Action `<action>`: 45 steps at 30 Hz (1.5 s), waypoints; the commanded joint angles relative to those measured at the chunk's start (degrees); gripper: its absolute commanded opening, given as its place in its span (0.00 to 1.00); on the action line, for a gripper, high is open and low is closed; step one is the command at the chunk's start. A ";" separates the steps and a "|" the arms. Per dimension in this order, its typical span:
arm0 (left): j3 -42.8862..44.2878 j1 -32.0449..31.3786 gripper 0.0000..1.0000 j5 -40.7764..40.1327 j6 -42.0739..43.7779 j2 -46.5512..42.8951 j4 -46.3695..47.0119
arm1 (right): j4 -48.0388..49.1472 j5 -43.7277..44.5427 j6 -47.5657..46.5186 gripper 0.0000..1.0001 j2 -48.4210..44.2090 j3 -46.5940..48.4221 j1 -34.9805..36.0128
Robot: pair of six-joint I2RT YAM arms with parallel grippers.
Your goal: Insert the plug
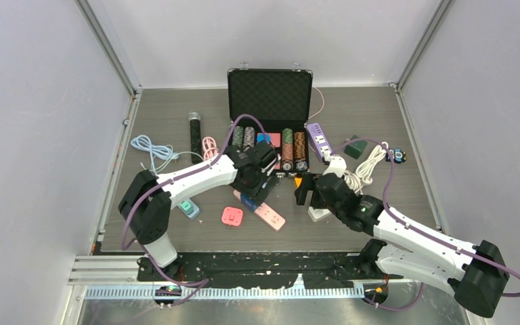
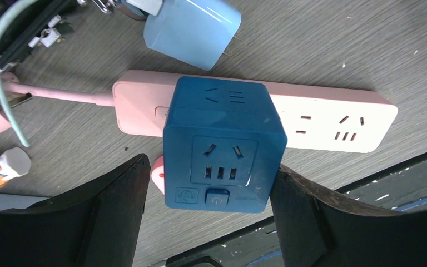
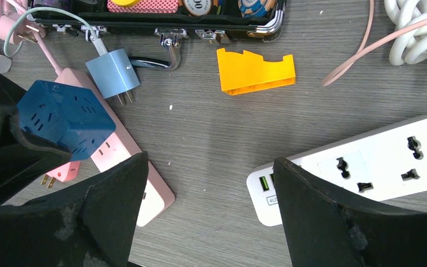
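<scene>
The plug, a dark blue cube adapter [image 2: 225, 150], stands on the left end of the pink power strip [image 2: 322, 119] with its socket face up. My left gripper [image 2: 209, 167] straddles the cube with its jaws open. There is a clear gap at the left finger [image 2: 117, 206], while the right finger [image 2: 306, 211] sits right at the cube's edge. From above, the cube [image 1: 248, 201] shows just under the left gripper [image 1: 261, 184]. My right gripper [image 3: 210, 158] hangs open over bare table, between the pink strip [image 3: 144, 189] and a white power strip [image 3: 367, 167], holding nothing.
A light blue charger [image 3: 114, 69] with bare prongs lies by the pink strip. A small pink plug [image 1: 232, 216] lies near the cube. A yellow plastic piece [image 3: 256, 69], an open black case [image 1: 269, 88] of chips, a purple strip [image 1: 319, 139] and coiled white cable [image 1: 365, 169] lie behind.
</scene>
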 commanded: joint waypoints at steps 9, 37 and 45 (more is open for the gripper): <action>-2.30 0.76 0.44 2.04 -1.28 3.59 2.32 | 1.88 -0.33 1.20 0.87 0.12 -0.64 -0.24; -13.87 6.30 0.00 -12.04 -1.56 0.31 -2.70 | 4.30 -1.95 1.27 0.87 4.67 0.29 -0.24; -13.96 7.60 0.00 -11.46 -2.46 -1.23 -5.20 | 4.66 -2.58 0.61 0.87 5.54 0.41 -0.19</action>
